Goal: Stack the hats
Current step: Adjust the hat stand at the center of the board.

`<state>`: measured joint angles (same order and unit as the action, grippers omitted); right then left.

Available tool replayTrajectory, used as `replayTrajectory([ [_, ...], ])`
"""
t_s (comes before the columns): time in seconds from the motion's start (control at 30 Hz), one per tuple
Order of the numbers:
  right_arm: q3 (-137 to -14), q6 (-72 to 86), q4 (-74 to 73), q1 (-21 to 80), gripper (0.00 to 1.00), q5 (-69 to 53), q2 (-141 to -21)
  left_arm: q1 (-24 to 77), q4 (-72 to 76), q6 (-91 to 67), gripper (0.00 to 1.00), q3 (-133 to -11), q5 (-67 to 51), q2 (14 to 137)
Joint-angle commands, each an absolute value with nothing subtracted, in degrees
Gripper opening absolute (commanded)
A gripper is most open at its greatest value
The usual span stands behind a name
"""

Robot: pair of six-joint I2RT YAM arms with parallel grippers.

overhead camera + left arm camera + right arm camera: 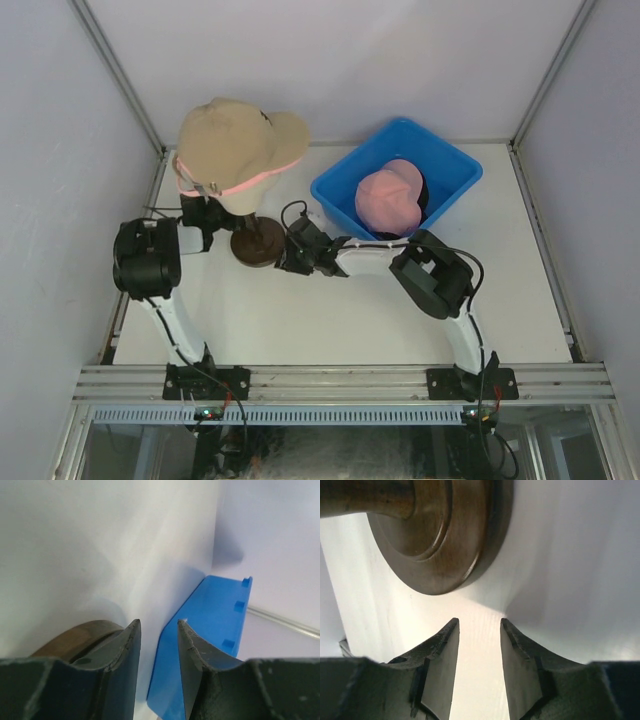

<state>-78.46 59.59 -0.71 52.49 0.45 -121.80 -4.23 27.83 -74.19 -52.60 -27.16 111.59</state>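
Observation:
A tan cap [235, 135] sits on top of a pink cap, whose brim edge [255, 184] shows under it, both on the mannequin head. Another pink cap [388, 198] lies in the blue bin [452, 165], with a black cap [423, 197] partly showing under it. My left gripper [218, 218] is under the tan cap next to the stand, open and empty [159, 624]. My right gripper [286, 254] is low on the table beside the brown base [255, 245], open and empty [480, 622]. The caps do not show in either wrist view.
The brown base [440, 535] fills the top of the right wrist view, just beyond the fingertips. The left wrist view shows the base's edge [75, 637] at left and the blue bin's wall [210, 625] ahead. White enclosure walls stand on three sides.

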Motion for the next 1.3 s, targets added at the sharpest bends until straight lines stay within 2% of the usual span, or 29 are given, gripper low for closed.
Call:
replayTrajectory([
  [0.0, -76.95, 53.23, -0.79, 52.56, 0.4, 4.53, -115.77, -6.89, 34.79, -79.08, 0.4, -49.92, -26.28, 107.47],
  [0.47, -77.12, 51.13, 1.29, 45.97, 0.41, 7.13, -116.11, -12.37, 38.45, -78.82, 0.41, -36.99, -21.93, 98.44],
  [0.87, -95.28, 51.12, -5.18, 43.32, 0.4, 3.01, -127.24, -12.42, 38.41, -76.55, 0.4, -25.96, -15.45, 91.96],
  [1.27, -106.99, 53.53, -9.68, 43.81, 0.39, 1.91, -135.11, -11.53, 38.01, -75.46, 0.4, -24.7, -14.3, 91.1],
])
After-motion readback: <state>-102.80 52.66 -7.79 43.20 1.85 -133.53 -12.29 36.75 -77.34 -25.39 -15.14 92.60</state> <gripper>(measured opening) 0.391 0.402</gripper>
